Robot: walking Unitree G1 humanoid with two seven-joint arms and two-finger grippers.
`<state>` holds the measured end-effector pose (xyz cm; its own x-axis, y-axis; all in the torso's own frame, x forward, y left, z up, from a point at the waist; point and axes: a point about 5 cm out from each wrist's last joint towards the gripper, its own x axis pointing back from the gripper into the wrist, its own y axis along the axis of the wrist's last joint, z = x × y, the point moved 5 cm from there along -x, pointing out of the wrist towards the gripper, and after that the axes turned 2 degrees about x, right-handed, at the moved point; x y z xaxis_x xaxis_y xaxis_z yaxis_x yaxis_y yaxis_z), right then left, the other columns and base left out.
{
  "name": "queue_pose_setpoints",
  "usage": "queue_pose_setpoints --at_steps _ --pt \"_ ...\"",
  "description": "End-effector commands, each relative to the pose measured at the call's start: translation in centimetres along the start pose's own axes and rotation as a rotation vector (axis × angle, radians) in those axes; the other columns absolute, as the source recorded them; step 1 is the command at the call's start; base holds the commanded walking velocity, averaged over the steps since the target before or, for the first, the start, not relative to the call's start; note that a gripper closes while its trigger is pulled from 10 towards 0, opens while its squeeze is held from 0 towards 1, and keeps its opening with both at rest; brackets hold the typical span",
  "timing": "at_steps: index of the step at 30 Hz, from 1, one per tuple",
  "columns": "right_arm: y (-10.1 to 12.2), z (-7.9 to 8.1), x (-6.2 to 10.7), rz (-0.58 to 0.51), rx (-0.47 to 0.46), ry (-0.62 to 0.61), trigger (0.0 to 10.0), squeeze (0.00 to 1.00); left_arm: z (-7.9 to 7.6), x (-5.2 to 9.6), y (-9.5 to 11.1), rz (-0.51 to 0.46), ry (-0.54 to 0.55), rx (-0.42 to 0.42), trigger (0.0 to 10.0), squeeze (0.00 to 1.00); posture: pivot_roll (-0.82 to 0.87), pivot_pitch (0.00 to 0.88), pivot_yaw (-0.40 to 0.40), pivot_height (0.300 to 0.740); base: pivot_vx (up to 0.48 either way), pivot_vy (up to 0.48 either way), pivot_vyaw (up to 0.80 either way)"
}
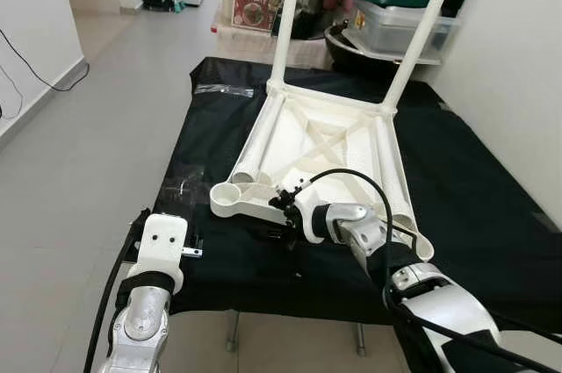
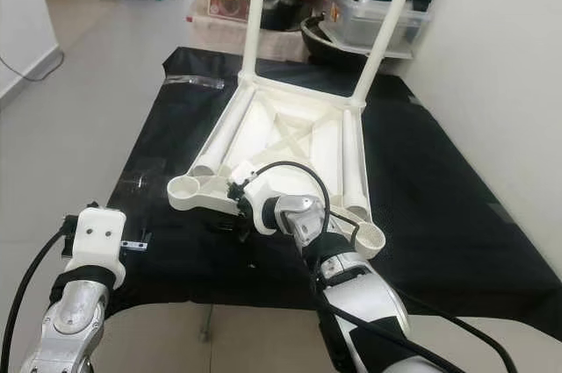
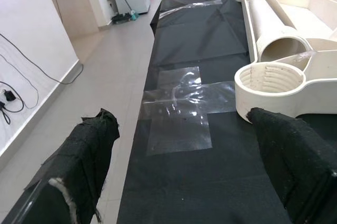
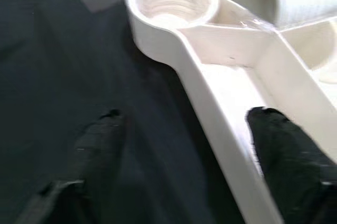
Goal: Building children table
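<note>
Black cloth (image 1: 492,215): right gripper (image 4: 181,145) wide open, straddling table frame (image 4: 221,76) rim; left gripper (image 3: 189,150) open.

Bright, even indoor light; right wrist view blurred, glare on the plastic sheet (image 3: 179,113).

Black cloth (image 1: 474,206) covering the work surface, with clear plastic sheets (image 3: 179,108) lying flat near its left edge and a strip of clear tape at its far left corner. Beyond the far edge: a green-lidded container (image 1: 395,6) and a printed box (image 1: 257,3). Grey tiled floor (image 1: 97,145) at left, a cable (image 1: 35,70) trailing along the white wall.
</note>
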<state>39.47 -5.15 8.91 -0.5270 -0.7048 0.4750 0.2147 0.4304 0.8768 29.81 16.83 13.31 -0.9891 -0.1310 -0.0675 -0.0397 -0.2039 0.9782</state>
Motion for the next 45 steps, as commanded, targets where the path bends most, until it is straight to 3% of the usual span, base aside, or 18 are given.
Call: queue_pose_setpoints --at_steps 1,4,11,12,14,15,17,18,19,21,24,26,29,30,33,41,45 --pt "-3.2 0.6 0.0 0.119 -0.045 0.006 0.0 0.00 -0.4 -0.1 0.1 -0.008 -0.007 0.002 10.0 0.00 0.17 0.000 -0.177 0.740 0.000 0.000 0.00" --pt "-4.6 0.6 0.2 0.193 -0.014 -0.007 0.0 0.00 -0.3 -0.1 0.1 -0.009 -0.003 0.002 10.0 0.00 0.17 0.000 -0.179 0.740 0.000 0.000 0.00" --pt "-5.1 -0.4 1.0 0.249 0.056 -0.028 0.0 0.00 -0.3 -0.1 0.1 -0.008 -0.002 0.000 10.0 0.00 0.17 0.000 -0.179 0.740 0.000 0.000 0.00" --pt "-5.7 -0.7 1.7 0.297 0.178 0.011 0.0 0.00 -0.4 0.0 0.1 -0.007 -0.003 0.001 10.0 0.00 0.17 0.000 -0.180 0.740 0.000 0.000 0.00" --pt "-5.7 -0.7 1.7 0.297 0.178 0.011 0.0 0.00 -0.4 0.0 0.1 -0.007 -0.003 0.001 10.0 0.00 0.17 0.000 -0.180 0.740 0.000 0.000 0.00" --pt "-7.1 -0.9 2.9 0.381 0.324 0.082 0.0 0.00 -0.4 0.0 0.1 -0.007 -0.001 0.002 10.0 0.00 0.16 0.000 -0.185 0.740 0.000 0.000 0.00" --pt "-7.5 -1.0 3.3 0.409 0.364 0.104 0.0 0.00 -0.4 0.0 0.1 -0.006 0.000 0.002 10.0 0.00 0.16 0.000 -0.185 0.740 0.000 0.000 0.00" --pt "-8.5 -1.4 4.2 0.464 0.442 0.133 0.0 0.00 -0.3 0.1 0.1 -0.005 0.002 0.002 10.0 0.00 0.16 0.000 -0.188 0.740 0.000 0.000 0.00" --pt "-8.5 -1.4 4.2 0.464 0.442 0.133 0.0 0.00 -0.3 0.1 0.1 -0.005 0.002 0.002 10.0 0.00 0.16 0.000 -0.188 0.740 0.000 0.000 0.00" --pt "-10.2 -2.3 6.5 0.561 0.542 0.196 0.0 0.00 -0.2 0.1 0.0 -0.005 0.007 0.002 10.0 0.00 0.16 0.000 -0.192 0.740 0.000 0.000 0.00" --pt "-10.7 -2.8 7.6 0.598 0.569 0.215 0.0 0.00 -0.2 0.1 0.0 -0.004 0.009 0.002 10.0 0.00 0.16 0.000 -0.193 0.740 0.000 0.000 0.00" --pt "-11.6 -5.0 10.4 0.689 0.611 0.175 0.0 0.00 0.0 0.2 -0.1 -0.002 0.015 0.002 10.0 0.00 0.15 0.000 -0.191 0.740 0.000 0.000 0.00" --pt "-11.8 -5.9 11.6 0.726 0.620 0.149 0.0 0.00 0.0 0.2 -0.1 0.000 0.016 0.002 10.0 0.00 0.15 0.000 -0.191 0.740 0.000 0.000 0.00" --pt "-12.4 -7.6 14.3 0.799 0.637 0.111 0.0 0.00 0.0 0.2 -0.2 0.002 0.015 0.002 10.0 0.00 0.14 0.000 -0.187 0.740 0.000 0.000 0.00" --pt "-12.4 -7.6 14.3 0.799 0.637 0.111 0.0 0.00 0.0 0.2 -0.2 0.002 0.015 0.002 10.0 0.00 0.14 0.000 -0.187 0.740 0.000 0.000 0.00" --pt "-14.2 -8.8 18.9 0.917 0.659 0.128 0.0 0.00 -0.1 0.3 -0.3 0.008 0.007 -0.001 10.0 0.00 0.13 0.000 -0.179 0.740 0.000 0.000 0.00" --pt "-14.3 -9.0 19.2 0.923 0.660 0.121 0.0 0.00 -0.1 0.3 -0.4 0.009 0.007 -0.001 10.0 0.00 0.13 0.000 -0.179 0.740 0.000 0.000 0.00"
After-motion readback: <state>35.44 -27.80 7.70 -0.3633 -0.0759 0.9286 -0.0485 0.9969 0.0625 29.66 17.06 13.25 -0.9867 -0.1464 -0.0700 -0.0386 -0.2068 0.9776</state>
